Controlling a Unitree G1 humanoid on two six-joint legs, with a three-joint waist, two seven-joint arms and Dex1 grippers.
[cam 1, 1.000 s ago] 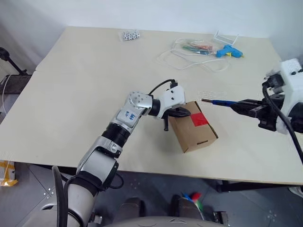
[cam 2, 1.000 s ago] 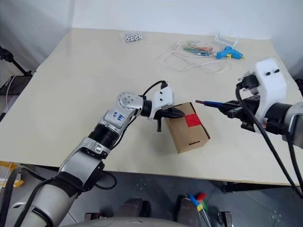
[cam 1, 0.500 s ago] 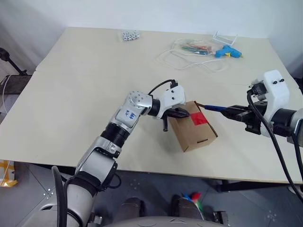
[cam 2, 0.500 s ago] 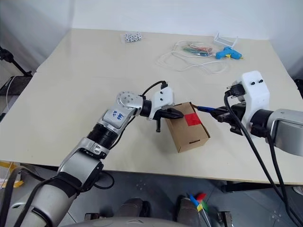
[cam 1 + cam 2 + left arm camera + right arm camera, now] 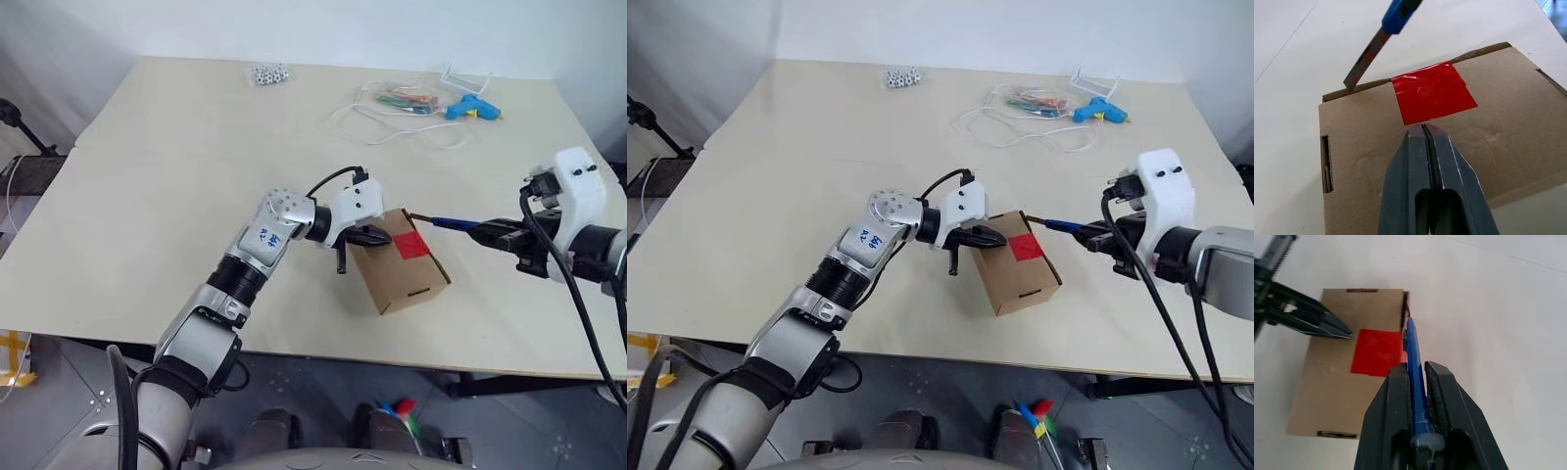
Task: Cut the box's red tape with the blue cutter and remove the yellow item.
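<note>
The brown box lies on the table with the red tape on its top face. My left gripper is shut and rests its tips on the box top, just short of the red tape. My right gripper is shut on the blue cutter. It reaches in from the right with the cutter nearly level. The bare blade has its tip at the box's top edge beside the tape. The yellow item is in view at the far left.
At the table's far side lie a light-blue glue gun, a tangle of white cable with coloured bits, a white wire stand and a small white cluster. The table's front edge runs close in front of the box.
My right gripper has sunk a little with the cutter and its wrist has rolled, bringing the blade down to the box's top edge. The left gripper and box have stayed put.
</note>
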